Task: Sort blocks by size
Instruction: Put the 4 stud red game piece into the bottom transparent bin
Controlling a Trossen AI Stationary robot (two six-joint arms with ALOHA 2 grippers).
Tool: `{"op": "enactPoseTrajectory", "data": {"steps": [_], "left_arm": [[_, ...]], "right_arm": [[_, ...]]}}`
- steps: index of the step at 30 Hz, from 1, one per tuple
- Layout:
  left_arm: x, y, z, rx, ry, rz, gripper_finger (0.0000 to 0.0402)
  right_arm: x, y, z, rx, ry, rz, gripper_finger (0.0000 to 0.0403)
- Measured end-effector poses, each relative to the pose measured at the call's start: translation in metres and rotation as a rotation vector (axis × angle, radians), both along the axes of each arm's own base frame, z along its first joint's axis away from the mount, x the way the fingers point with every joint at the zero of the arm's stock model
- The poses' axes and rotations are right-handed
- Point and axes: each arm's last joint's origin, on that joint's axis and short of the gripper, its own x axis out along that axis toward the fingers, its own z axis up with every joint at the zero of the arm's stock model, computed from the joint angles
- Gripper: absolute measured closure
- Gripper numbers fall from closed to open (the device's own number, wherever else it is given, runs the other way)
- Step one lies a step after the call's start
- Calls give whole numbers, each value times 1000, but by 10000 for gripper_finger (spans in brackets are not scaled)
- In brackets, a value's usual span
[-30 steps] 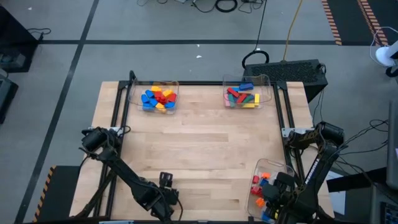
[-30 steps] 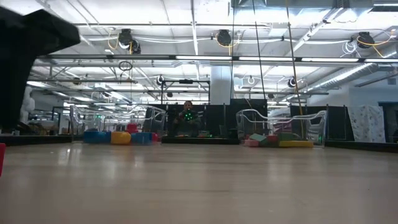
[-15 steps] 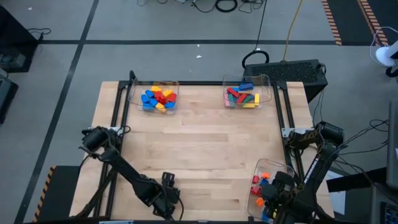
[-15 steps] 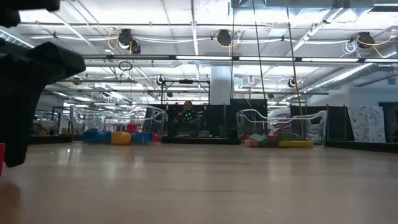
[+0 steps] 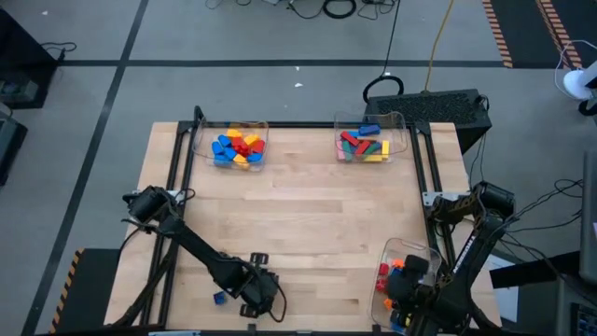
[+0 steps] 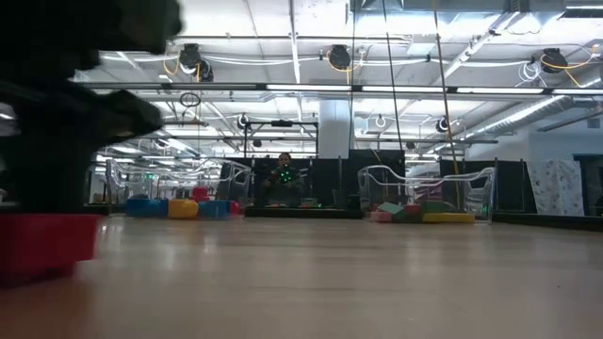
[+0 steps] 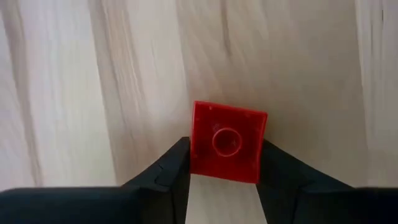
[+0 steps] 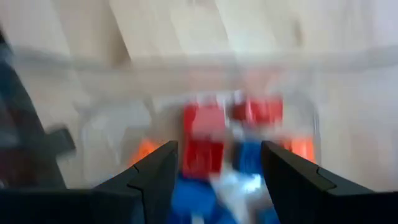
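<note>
Right wrist view is blurring badly: blocks in the near tray [image 5: 393, 250] are reading only as red, blue & orange smears [image 8: 202, 146], shapes not resolvable. Right gripper [image 8: 219, 163] is hanging over that tray at the table's near right corner w/ fingers apart, nothing btwn them. In the high view the right arm is covering much of the tray, so only a few red/orange/blue blocks are peeking out.

Low view is mostly being blocked on its left by a dark blurred mass, the left arm; a red block [image 6: 42, 247] is showing beneath it, held in the left gripper, out of focus.

Left wrist view is giving what the others aren't: left gripper [image 7: 225, 163] is clamping a small red one-stud block [image 7: 227, 142] btwn its fingertips, over bare wood. From above, the left gripper [image 5: 259, 287] is sitting near the table's near edge, left of centre; the red block itself is hidden under it there. A small blue block [image 5: 218, 299] is lying loose on the table [image 5: 308, 205] just beside that gripper, on its left.

Far side: two clear trays well apart, the left tray [image 5: 201, 140] holding blue, red & yellow small blocks [image 5: 236, 148], the right tray [image 5: 399, 125] holding longer red, green, yellow & blue bars [image 5: 364, 145]. Both are showing in the low view too, small & distant.
</note>
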Motion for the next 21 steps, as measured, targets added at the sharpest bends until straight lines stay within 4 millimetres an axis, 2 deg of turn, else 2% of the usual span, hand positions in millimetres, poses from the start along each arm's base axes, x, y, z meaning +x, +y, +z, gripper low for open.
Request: {"op": "enactPoseTrajectory", "data": {"steps": [5,9,14,21], "left_arm": [[24,12,9,-46,-127,-69,262],[55,27,25,-143,-260,-124,262],[88,55,43,-342,-423,-151,262],[106,80,55,-481,-518,-185,262]], "right_arm": [[19,1,3,-108,-192,212,190],[42,7,9,-270,-358,494,190],[67,14,18,-443,-434,842,190],[93,-4,21,-571,-386,949,190]]}}
